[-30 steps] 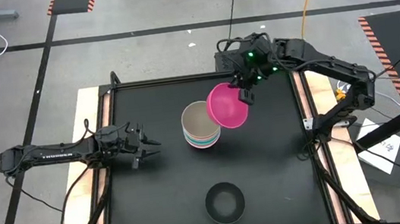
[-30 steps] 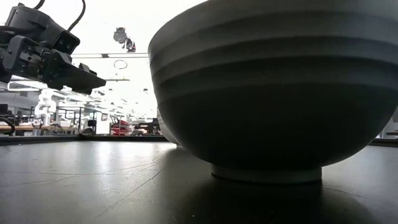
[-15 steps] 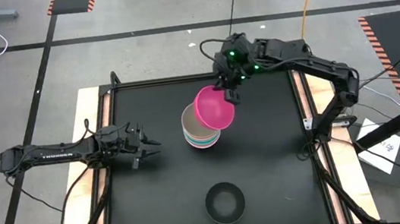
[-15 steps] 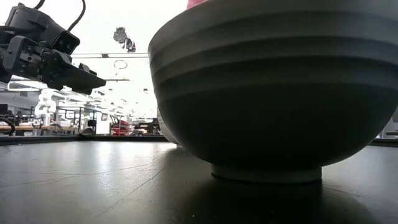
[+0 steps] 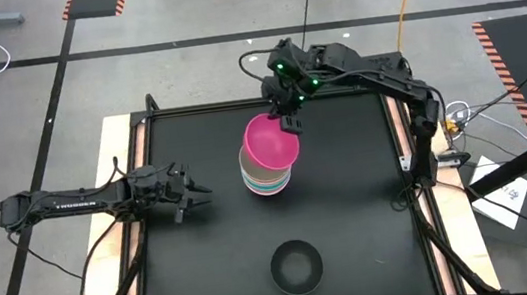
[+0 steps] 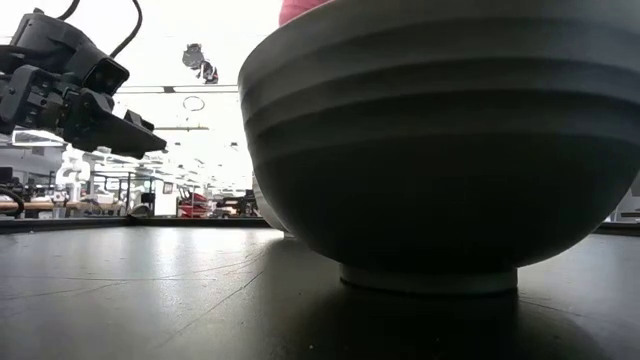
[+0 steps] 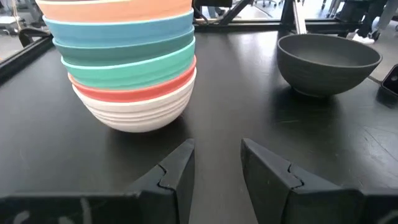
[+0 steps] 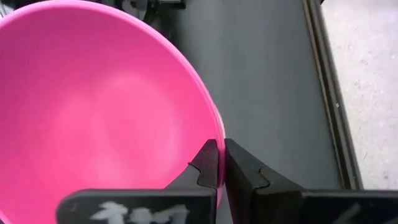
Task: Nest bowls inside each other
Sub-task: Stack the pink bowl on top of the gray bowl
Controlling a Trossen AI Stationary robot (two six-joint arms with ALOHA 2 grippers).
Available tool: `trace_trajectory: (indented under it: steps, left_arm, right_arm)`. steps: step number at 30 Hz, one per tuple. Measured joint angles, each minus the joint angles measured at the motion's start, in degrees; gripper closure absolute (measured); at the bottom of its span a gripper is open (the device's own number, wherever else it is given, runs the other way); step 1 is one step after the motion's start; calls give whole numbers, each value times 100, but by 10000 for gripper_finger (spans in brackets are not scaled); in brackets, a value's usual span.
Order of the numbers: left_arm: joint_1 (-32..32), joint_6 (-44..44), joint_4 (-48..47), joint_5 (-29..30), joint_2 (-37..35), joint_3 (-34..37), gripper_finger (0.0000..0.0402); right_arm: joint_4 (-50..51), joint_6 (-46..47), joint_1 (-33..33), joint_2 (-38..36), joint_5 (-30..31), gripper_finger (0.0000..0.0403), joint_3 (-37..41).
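Black plastic comes first: the black bowl (image 5: 295, 267) sits alone near the front edge of the desk (image 5: 207, 265), upright and well apart from everything else, and we judge it is the last one to go in. At mid-desk the stack of nested bowls (image 5: 267, 175) stands with white at the bottom, then red-pink, turquoise, blue and orange layers showing. Off to its left the left tool (image 5: 196, 190) waits low over the desk, its fingers partly apart and holding nothing. Just above the stack hangs the magenta bowl (image 5: 272, 140), pinched at its far rim by the right tool (image 5: 287, 120), whose fingers are closed thin on that rim. The bowl looks tilted and a little off-centre toward the far side, so we want to level it and centre it over the stack's mouth before lowering. We should let go only once it is seated, since an early release could tip the bowl or nudge the stack.
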State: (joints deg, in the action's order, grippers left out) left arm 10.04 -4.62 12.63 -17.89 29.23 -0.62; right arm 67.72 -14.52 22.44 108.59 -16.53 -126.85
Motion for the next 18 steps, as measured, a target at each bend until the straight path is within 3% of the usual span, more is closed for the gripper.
trace_trajectory:
  steps: [9,18]
  left_arm:
    - [0,-7,-11,0,-1,0,270]
    - [0,-8,-7,0,0,0,270]
  right_arm:
    - [414,-121,-37,471,8,402,-382]
    - [412,-414,-132,482,18,402,-387]
